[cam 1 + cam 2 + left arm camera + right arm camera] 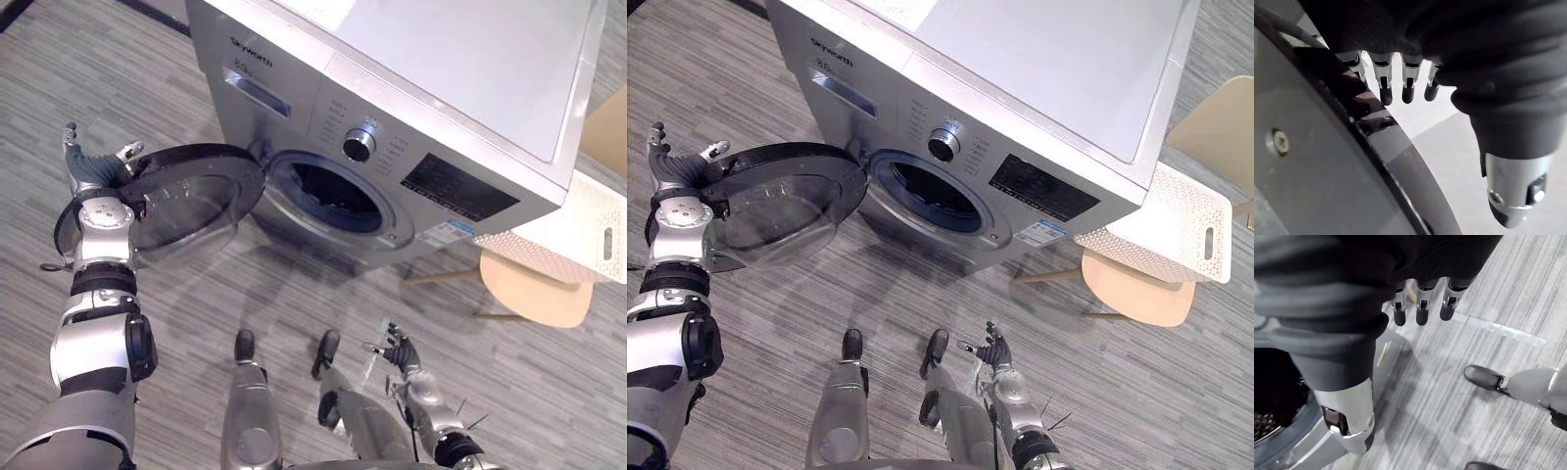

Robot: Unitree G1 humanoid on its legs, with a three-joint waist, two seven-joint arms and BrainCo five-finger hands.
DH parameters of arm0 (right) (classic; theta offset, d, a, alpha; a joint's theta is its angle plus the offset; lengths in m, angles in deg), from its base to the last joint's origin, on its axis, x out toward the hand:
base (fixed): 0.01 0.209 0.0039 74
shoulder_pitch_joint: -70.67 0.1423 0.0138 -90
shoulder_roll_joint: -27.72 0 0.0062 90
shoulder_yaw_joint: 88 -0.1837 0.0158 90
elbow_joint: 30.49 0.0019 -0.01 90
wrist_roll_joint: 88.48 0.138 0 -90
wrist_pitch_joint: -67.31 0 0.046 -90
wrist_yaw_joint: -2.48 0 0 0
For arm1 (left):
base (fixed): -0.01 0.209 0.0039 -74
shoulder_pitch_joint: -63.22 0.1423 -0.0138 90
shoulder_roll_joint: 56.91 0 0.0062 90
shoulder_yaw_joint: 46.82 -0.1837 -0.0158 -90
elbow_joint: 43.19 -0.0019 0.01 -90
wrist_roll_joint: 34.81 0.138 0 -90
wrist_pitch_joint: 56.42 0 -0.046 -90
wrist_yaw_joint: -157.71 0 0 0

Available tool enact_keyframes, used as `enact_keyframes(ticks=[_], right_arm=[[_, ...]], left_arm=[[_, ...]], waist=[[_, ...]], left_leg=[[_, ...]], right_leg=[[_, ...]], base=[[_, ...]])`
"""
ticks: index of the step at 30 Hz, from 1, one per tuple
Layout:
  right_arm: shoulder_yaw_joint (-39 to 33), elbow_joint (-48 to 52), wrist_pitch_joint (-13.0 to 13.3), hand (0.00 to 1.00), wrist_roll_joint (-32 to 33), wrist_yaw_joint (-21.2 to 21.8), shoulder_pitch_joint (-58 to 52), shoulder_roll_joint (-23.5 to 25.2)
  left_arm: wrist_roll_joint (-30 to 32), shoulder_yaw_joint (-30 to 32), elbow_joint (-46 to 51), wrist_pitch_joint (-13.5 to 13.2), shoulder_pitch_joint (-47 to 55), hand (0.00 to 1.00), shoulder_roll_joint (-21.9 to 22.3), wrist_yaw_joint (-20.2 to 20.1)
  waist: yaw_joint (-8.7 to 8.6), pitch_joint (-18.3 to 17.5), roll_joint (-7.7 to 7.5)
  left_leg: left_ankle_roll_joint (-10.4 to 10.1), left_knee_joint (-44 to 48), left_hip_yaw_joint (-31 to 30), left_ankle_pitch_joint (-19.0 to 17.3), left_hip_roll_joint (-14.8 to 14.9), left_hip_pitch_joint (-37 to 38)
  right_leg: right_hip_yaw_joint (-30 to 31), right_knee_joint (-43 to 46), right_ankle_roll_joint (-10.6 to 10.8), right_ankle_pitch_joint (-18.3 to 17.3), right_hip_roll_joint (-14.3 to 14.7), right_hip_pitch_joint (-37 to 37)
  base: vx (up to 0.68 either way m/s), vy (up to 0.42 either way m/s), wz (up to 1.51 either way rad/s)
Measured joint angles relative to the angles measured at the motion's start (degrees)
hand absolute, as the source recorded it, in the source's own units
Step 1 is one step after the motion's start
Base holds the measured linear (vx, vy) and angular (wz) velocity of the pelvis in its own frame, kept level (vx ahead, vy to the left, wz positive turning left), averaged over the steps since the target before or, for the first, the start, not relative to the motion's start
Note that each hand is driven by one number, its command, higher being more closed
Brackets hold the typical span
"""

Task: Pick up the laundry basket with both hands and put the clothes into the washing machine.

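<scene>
The silver front-loading washing machine (411,88) stands ahead with its round door (186,201) swung wide to the left, and the drum opening (333,196) is dark inside. My left hand (93,166) is at the door's outer left edge, open, its straight fingers (1408,85) reaching past the black door rim (1376,142). Down by the floor in front of the machine, my right hand (400,352) hangs open and holds nothing; its fingers (1420,308) point over the grey floor. A white perforated laundry basket (588,230) sits to the machine's right, on a pale wooden stool (534,289).
Grey striped flooring (294,294) spreads in front of the machine. The open door juts out over the floor on the left. The stool and basket crowd the machine's right side.
</scene>
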Motion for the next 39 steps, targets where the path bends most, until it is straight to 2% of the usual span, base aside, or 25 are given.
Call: enact_keyframes(ticks=[1,2,3,6,7,8,10,11,12,13,14,15,16,18,20,21,22,23,25,27,29,30,33,35,39], right_arm=[[-0.2,0.2,0.0,0.00,0.1,0.0,0.1,-0.1],[-0.6,0.2,0.0,0.00,0.6,0.1,0.1,-0.1],[-0.6,0.2,-0.1,0.00,0.7,0.1,0.4,0.1],[-0.8,-0.1,-0.2,0.00,1.0,0.1,1.9,0.7],[-1.2,-0.2,-0.2,0.00,1.1,0.1,2.3,0.6],[-2.5,-0.4,-0.2,0.00,1.1,0.2,2.4,0.5],[-5.0,-1.5,-0.3,0.00,1.0,0.1,3.3,0.0],[-5.4,-2.1,-0.3,0.00,1.0,0.1,3.8,0.1],[-5.9,-4.2,-1.0,0.00,0.7,0.1,5.4,0.7],[-6.0,-4.9,-1.2,0.00,0.5,0.1,5.9,0.8],[-6.5,-6.0,-1.7,0.00,0.4,0.1,6.7,1.0],[-7.2,-6.8,-2.3,0.00,0.3,0.0,7.0,1.3],[-7.1,-7.2,-2.4,0.00,0.3,-0.1,7.0,1.3],[-6.9,-9.3,-2.8,0.00,0.4,-0.3,6.7,1.0],[-5.4,-10.4,-3.7,0.00,0.8,-0.7,7.0,0.4],[-5.3,-10.9,-3.6,0.00,1.3,-2.1,7.5,0.1],[-6.6,-9.4,-2.9,0.00,2.3,-3.6,8.4,-1.3],[-4.7,-6.9,-3.4,0.00,2.6,-3.0,8.6,-4.1],[-4.7,-2.3,-2.0,0.00,6.8,1.9,7.4,-8.5],[-9.1,-3.6,-1.8,0.00,7.0,2.3,7.1,-10.7],[-14.6,-4.4,-2.1,0.00,6.9,1.5,5.5,-10.6],[-17.2,-4.3,-2.2,0.00,6.6,1.3,3.4,-10.4],[-18.4,-0.8,-2.2,0.00,6.3,1.2,-0.9,-7.7],[-18.4,-0.1,-2.3,0.00,5.2,1.2,-3.3,-5.5],[-15.1,2.8,-1.8,0.00,4.3,1.6,-2.8,-1.0]], left_arm=[[-0.1,0.5,0.2,-0.2,0.2,0.00,1.0,0.0],[-0.2,0.9,1.0,-0.5,0.9,0.00,3.6,-0.2],[-0.8,0.9,2.6,-1.0,2.2,0.00,6.9,-0.8],[-3.2,1.7,6.3,-2.7,8.2,0.00,12.2,-0.7],[-4.0,1.4,7.0,-3.2,10.9,0.00,15.5,-0.7],[-5.8,-0.1,7.6,-3.9,13.5,0.00,20.9,-0.6],[-9.0,-5.3,8.4,-4.2,17.7,0.00,27.3,-0.3],[-9.8,-6.8,8.4,-4.3,18.9,0.00,28.5,-0.1],[-12.9,-12.0,8.3,-4.3,21.7,0.00,30.7,0.1],[-14.5,-14.1,8.2,-4.3,22.4,0.00,31.1,0.0],[-16.6,-19.3,7.5,-4.1,23.4,0.00,32.2,-0.2],[-18.2,-27.2,5.5,-3.5,23.4,0.00,33.7,-1.4],[-18.8,-29.7,5.1,-3.4,23.4,0.00,34.2,-2.0],[-20.7,-38.5,4.3,-2.6,22.4,0.00,35.2,-2.7],[-22.4,-43.4,4.2,-2.4,20.9,0.00,35.6,-3.7],[-23.0,-44.4,4.2,-2.3,20.0,0.00,36.0,-3.7],[-23.1,-43.6,3.6,-2.0,18.1,0.00,36.8,-3.5],[-23.1,-41.9,3.2,-1.5,15.6,0.00,37.3,-3.6],[-23.7,-36.1,1.5,-1.2,10.1,0.00,37.1,-1.3],[-22.6,-32.6,-0.8,-0.5,3.4,0.00,34.9,-1.0],[-21.1,-29.9,-2.0,0.6,-3.4,0.00,33.3,-0.6],[-20.5,-27.5,-5.2,3.1,-7.0,0.00,31.9,0.4],[-19.8,-25.5,-4.9,3.3,-9.6,0.00,27.4,0.2],[-19.5,-25.6,-4.8,3.7,-10.1,0.00,27.2,-0.6],[-17.8,-25.6,-2.5,3.7,-10.1,0.00,27.4,-1.9]], waist=[[0.08,0.1,0.66],[0.31,-0.2,1.60],[0.55,-0.5,2.18],[1.74,-1.3,3.08],[2.25,-1.9,4.08],[2.37,-3.3,6.02],[2.35,-4.9,8.58],[2.32,-5.1,8.90],[1.13,-5.3,8.80],[0.49,-5.4,8.72],[-0.64,-5.5,8.77],[-2.07,-5.6,8.82],[-2.71,-5.6,8.86],[-5.26,-6.6,8.19],[-6.78,-6.7,8.24],[-6.96,-6.7,8.25],[-7.92,-6.6,8.30],[-8.88,-6.6,8.39],[-10.50,-6.3,8.83],[-11.87,-5.3,9.40],[-12.16,-2.9,9.27],[-12.03,-2.1,9.27],[-12.24,-0.6,8.57],[-11.35,-0.3,8.54],[-11.22,0.6,6.93]], left_leg=[[0.0,-0.3,-0.5,0.2,0.0,0.0],[0.0,-1.1,-1.2,1.4,0.0,0.0],[-0.1,-1.3,-1.1,2.4,0.0,0.3],[-0.7,-2.1,-1.5,2.9,-0.7,2.1],[-0.7,-4.0,-2.0,4.2,-1.1,3.1],[-0.3,-6.8,-3.1,6.3,-2.2,3.4],[-0.4,-10.1,-4.3,9.3,-3.6,4.0],[-0.4,-11.1,-4.1,10.1,-3.9,4.4],[-0.4,-14.6,-3.3,14.0,-5.0,5.9],[-0.4,-15.9,-3.0,15.3,-5.5,6.3],[-0.2,-18.1,-2.3,16.3,-6.2,7.4],[-0.1,-19.9,-0.9,16.3,-6.3,8.8],[0.1,-20.4,-1.0,16.2,-6.3,9.1],[1.7,-21.7,-1.0,15.8,-6.5,9.4],[1.9,-22.2,0.1,15.4,-6.6,9.5],[1.9,-22.7,1.2,15.5,-6.7,9.7],[1.9,-23.0,2.8,15.3,-6.8,9.9],[2.3,-23.0,5.0,15.1,-7.2,10.0],[3.2,-23.0,9.4,14.5,-7.8,10.0],[3.3,-23.0,12.2,14.5,-8.1,8.8],[3.4,-23.0,14.5,14.5,-7.9,8.0],[3.3,-23.0,15.8,14.5,-7.8,7.2],[3.4,-23.0,18.3,14.3,-7.3,5.9],[3.4,-23.0,18.5,14.3,-7.2,5.5],[3.5,-22.7,18.5,14.3,-7.3,5.1]], right_leg=[[1.4,1.2,0.2,-0.6,-0.1,-0.2],[4.1,4.2,0.5,-3.1,-0.5,-1.0],[4.0,8.3,0.4,-6.9,-1.1,-1.9],[3.3,12.8,0.3,-9.8,-1.5,-2.1],[2.4,13.7,0.2,-10.7,-2.2,-1.9],[0.6,14.2,0.4,-11.6,-3.2,-1.8],[-1.5,15.2,0.5,-12.6,-4.7,-1.8],[-1.8,15.6,0.4,-12.9,-5.0,-1.8],[-2.4,16.2,0.4,-13.0,-6.2,-1.7],[-2.7,16.1,0.4,-13.0,-6.6,-1.6],[-3.1,15.7,0.5,-13.1,-7.1,-1.5],[-3.0,15.7,1.2,-13.4,-6.9,-1.2],[-3.0,15.6,1.4,-13.5,-6.8,-1.0],[-1.5,14.5,2.4,-13.0,-6.4,-0.9],[0.8,12.9,2.6,-11.6,-6.1,-0.8],[1.8,12.0,3.1,-10.9,-6.1,-1.0],[4.0,10.9,3.8,-9.8,-5.9,-1.4],[6.3,10.3,4.1,-8.8,-5.7,-2.3],[11.0,9.6,4.7,-6.7,-6.0,-3.9],[14.1,6.5,5.2,-3.9,-5.9,-5.4],[15.9,4.6,4.8,-1.9,-5.7,-6.3],[16.9,3.9,5.2,-1.4,-5.5,-7.4],[18.5,2.6,5.1,0.1,-4.9,-9.2],[18.4,2.5,5.1,0.3,-4.9,-9.6],[17.7,2.6,5.1,0.4,-5.3,-9.5]], base=[[0.06,0.169,0.51],[0.12,0.168,0.75],[0.13,0.114,0.73],[0.09,-0.021,0.36],[0.06,-0.044,0.72],[0.06,-0.040,0.96],[0.02,-0.013,0.80],[-0.03,0.005,0.45],[-0.05,0.000,0.32],[-0.09,0.013,0.37],[-0.10,0.041,0.17],[-0.10,0.052,0.11],[-0.08,0.068,0.03],[-0.07,0.086,0.01],[-0.03,0.058,-0.13],[-0.03,0.077,-0.46],[-0.03,0.083,-0.71],[-0.03,0.071,-0.91],[0.00,0.067,-1.15],[0.03,0.040,-0.87],[0.01,0.008,-0.47],[-0.01,0.004,-0.52],[0.00,-0.009,-0.45],[0.00,-0.015,-0.02],[-0.02,-0.004,0.12]])
